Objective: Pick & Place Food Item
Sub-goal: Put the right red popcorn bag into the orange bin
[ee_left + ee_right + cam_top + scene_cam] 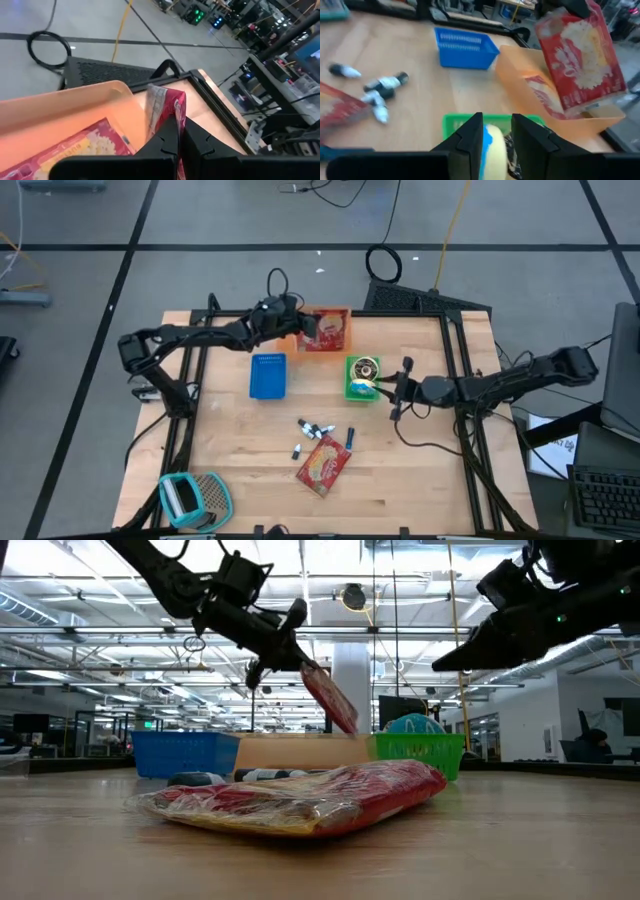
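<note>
Table point(420, 480): light wood worktop, both arms over its far half.

Left arm reaches from the left edge toward the far-edge middle. Left gripper point(300, 320) w/ jaws pinching a red bag point(312, 328), which hangs tilted in the air over the orange bin point(345, 330). The bin sits at the far edge, approx. centre; a 2nd red packet point(542, 95) lies inside it.

Right arm comes in from the right edge. Right gripper point(385, 388) is at the green basket point(357, 388), just right of centre and just in front of the bin. Jaws a little apart, over a round blue/yellow item point(492, 142) in the basket; can't tell if they touch it.

Blue basket point(267, 374) sits left of the green one, near centre.

Teal basket point(190, 498) at the near-left corner, lying tipped on its side.

Another red packet point(323, 464) lies flat toward the near edge, approx. centre.

Several small dark/white tubes point(318, 429) are scattered betw. that packet and the baskets.
</note>
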Robot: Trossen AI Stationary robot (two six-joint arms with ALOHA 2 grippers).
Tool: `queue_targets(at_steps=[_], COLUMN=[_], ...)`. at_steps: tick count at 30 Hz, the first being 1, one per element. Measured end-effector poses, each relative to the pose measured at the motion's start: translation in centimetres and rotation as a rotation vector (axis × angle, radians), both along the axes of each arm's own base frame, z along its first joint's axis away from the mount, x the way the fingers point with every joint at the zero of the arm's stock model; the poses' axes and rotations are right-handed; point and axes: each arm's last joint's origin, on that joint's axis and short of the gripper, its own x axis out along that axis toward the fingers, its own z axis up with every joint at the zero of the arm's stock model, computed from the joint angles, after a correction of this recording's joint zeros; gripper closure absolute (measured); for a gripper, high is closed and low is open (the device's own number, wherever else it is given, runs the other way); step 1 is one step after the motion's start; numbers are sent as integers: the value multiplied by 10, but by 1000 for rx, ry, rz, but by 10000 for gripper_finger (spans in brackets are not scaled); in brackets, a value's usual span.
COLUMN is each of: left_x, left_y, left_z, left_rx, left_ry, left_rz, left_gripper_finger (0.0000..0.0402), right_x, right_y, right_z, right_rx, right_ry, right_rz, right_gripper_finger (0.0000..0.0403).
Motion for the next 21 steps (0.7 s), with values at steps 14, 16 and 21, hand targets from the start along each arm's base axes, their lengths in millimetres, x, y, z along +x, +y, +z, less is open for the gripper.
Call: queue_targets(at_steps=[14, 16, 21], left_x=[1, 4, 7], left_y=[21, 20, 18], left_z=[-25, -29, -37], left_rx=[-113, -126, -149], left_ry=[-13, -6, 3], left_rz=[53, 50, 50], left_gripper_finger=[400, 399, 398], right_x=[-15, -15, -15], right_y=[-4, -4, -4], right_z=[14, 14, 13], right_rx=[108, 108, 106], right_ry=[-50, -49, -43], right_rz=[138, 138, 139], right_gripper_finger=[303, 305, 303])
